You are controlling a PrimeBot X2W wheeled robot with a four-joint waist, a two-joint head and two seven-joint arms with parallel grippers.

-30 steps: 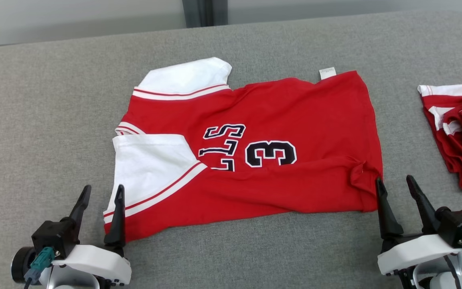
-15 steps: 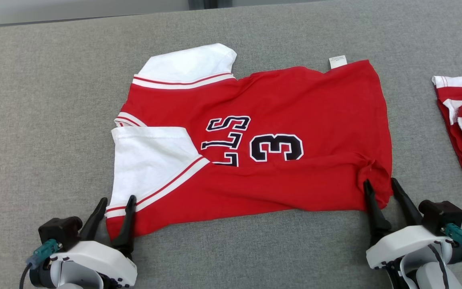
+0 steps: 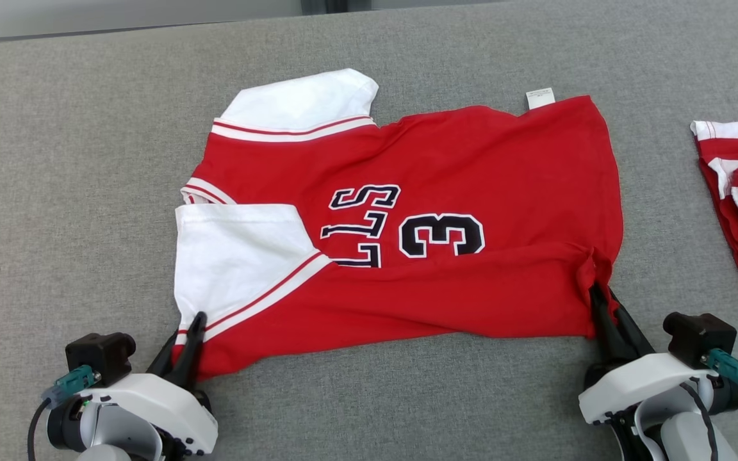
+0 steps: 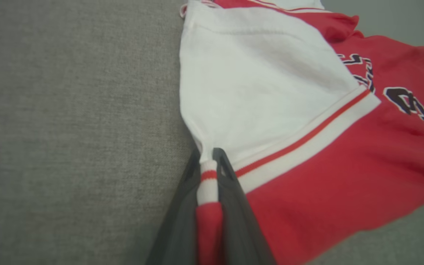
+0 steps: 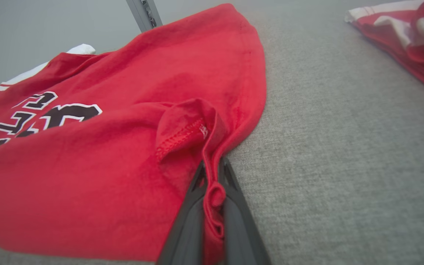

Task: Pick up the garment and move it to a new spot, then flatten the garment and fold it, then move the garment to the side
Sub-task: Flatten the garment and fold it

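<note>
1. Head view: red-and-white garment (image 3: 446,166) spread across the middle of the grey worktop (image 3: 74,166), sleeves to the left, hem to the right.
2. Left jaws clenched on the near-left corner, just by the white sleeve (image 4: 256,81); right jaws clenched on the bunched near-right hem corner (image 5: 212,195).
3. Likely step: pulling the near edge toward the near side to straighten and flatten the garment.
4. Pull both ends evenly, keeping them low over the worktop; an uneven pull would probably skew the cloth.
5. Hold the edge lightly taut between the two grips, without dragging the far half along the worktop.
6. Draw toward the near side, then let go.
7. Stay well apart from the second garment (image 3: 737,205) lying at the right.
</note>
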